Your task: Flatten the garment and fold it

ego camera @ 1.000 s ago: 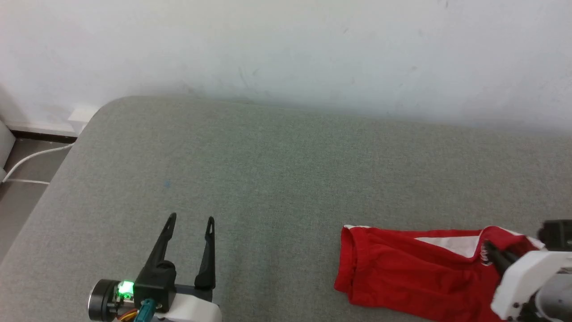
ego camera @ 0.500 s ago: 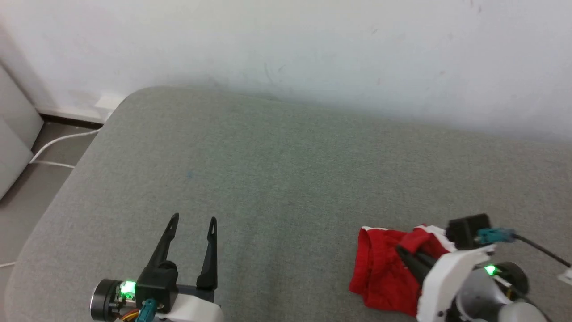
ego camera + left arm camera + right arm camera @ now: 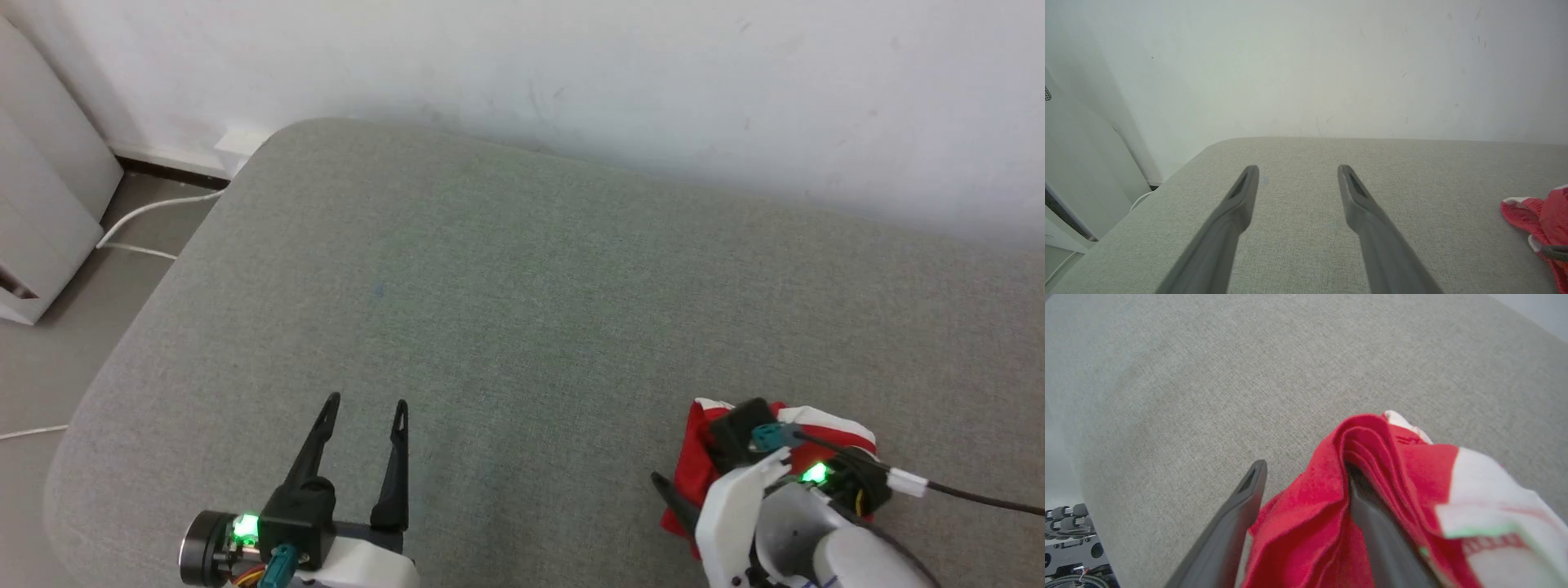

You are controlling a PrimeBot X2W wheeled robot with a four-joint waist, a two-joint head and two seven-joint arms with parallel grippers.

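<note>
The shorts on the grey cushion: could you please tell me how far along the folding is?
Done: the shorts lie doubled over in a bundle on the grey cushion. In hand: the right claw stands open with red cloth draped over one finger; the left claw is open over bare cushion. Left: the bundle looks rumpled, so neatening probably remains.

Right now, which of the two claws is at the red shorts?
The right gripper: the red shorts bunch between and over its spread fingers. The left gripper hangs open above the grey cushion, well apart from the cloth.
</note>
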